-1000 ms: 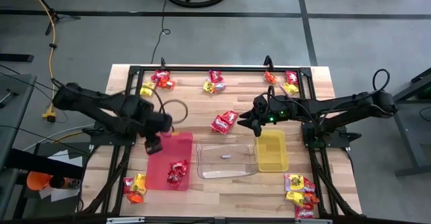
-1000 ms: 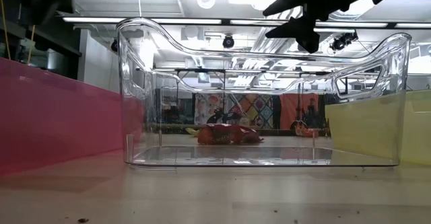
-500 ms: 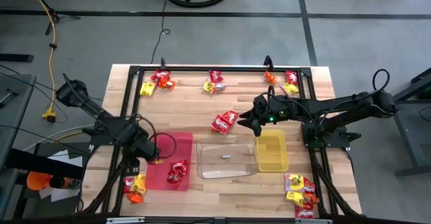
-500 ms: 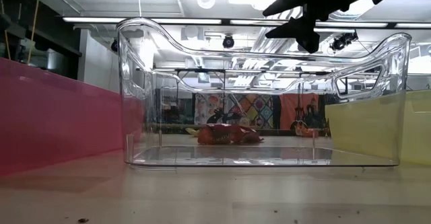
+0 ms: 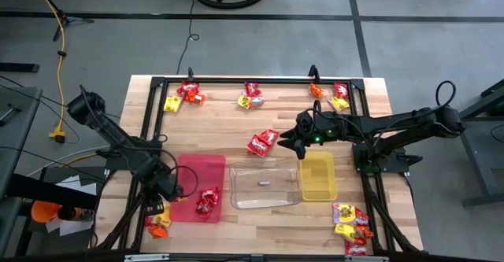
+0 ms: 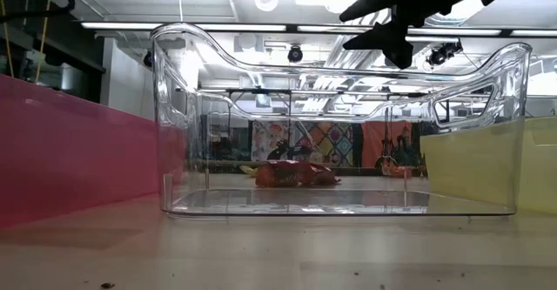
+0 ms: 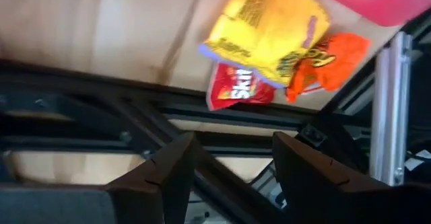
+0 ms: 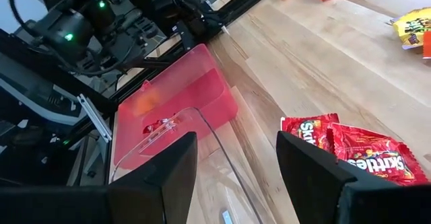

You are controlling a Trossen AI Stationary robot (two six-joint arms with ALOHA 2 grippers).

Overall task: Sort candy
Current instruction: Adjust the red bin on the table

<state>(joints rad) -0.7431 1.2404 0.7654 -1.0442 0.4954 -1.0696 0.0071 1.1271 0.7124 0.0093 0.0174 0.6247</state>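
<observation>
Bare wood lies open across the middle of the table (image 5: pixel 220 128), between the far candy clusters and the three trays. The red tray (image 5: pixel 193 171), clear tray (image 5: pixel 264 201) and yellow tray (image 5: pixel 317 190) stand side by side, blocking the near centre. The black frame rail (image 5: pixel 150 116) walls the left edge, where candy (image 5: pixel 160 217) crowds the left tool (image 5: pixel 168 193)

Three trays (image 5: pixel 264 185) sit side by side mid-table, candy (image 5: pixel 262 142) behind them and at the corners.

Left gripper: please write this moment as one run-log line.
left gripper: open, empty | over near-left small shiny wrapped candy packets | red rectangular plastic tray: holds red packets | right gripper: open, waiting
</observation>
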